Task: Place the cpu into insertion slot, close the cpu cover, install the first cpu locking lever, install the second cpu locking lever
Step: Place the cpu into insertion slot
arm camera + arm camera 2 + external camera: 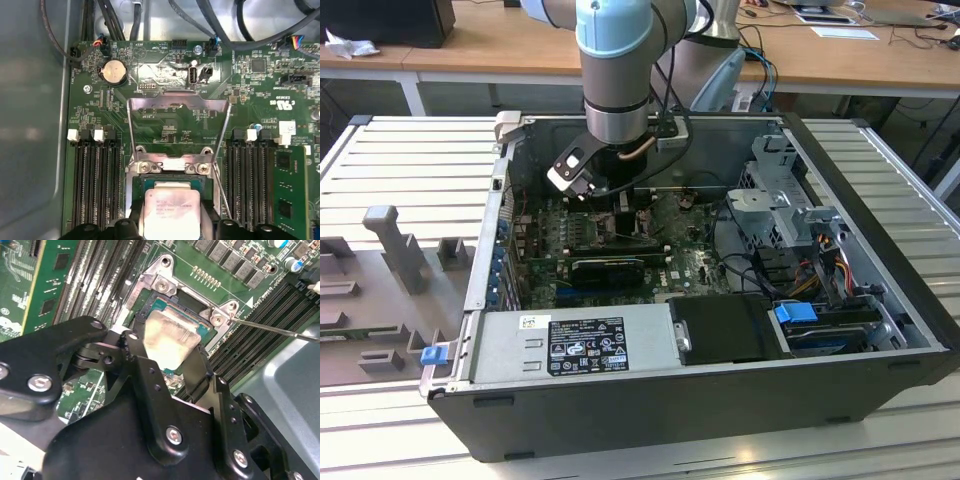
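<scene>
Gripper [167, 359] clamped on cpu [167, 337], directly over insertion slot [187, 300]. Keep it level, edges parallel to slot frame. cpu cover [177, 104] raised open at slot edge.

A slatted aluminium table [420, 150] bears the open computer case [620, 405]; grey fixture blocks [395, 245] lie beside it.

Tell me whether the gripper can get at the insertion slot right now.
Probably yes. The gripper, holding the cpu, is right over the insertion slot; the cpu cover is swung open and a locking lever stands aside, so nothing appears to block it.
</scene>
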`<act>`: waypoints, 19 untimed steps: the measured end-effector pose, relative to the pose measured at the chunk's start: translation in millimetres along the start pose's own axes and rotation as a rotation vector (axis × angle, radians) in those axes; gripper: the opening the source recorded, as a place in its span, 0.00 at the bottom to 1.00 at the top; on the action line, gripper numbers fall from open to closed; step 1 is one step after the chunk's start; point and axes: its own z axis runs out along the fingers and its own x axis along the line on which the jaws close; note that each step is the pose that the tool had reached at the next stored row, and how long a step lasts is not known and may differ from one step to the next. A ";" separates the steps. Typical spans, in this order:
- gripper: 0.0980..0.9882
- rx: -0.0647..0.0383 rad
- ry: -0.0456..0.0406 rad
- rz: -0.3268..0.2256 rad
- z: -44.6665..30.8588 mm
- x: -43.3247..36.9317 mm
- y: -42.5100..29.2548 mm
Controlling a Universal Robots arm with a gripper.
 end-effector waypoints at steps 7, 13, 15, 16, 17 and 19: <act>0.48 0.000 0.0000 0.000 -7.4 0.1 0.5; 0.07 0.000 0.0000 0.000 -13.6 0.3 1.0; 0.01 0.000 0.0000 0.000 -14.3 0.3 1.0; 0.01 0.000 0.0001 0.000 -14.7 0.3 1.0; 0.01 0.000 0.0000 0.000 -15.2 0.3 1.1; 0.01 0.000 0.0000 0.001 -15.5 0.3 1.1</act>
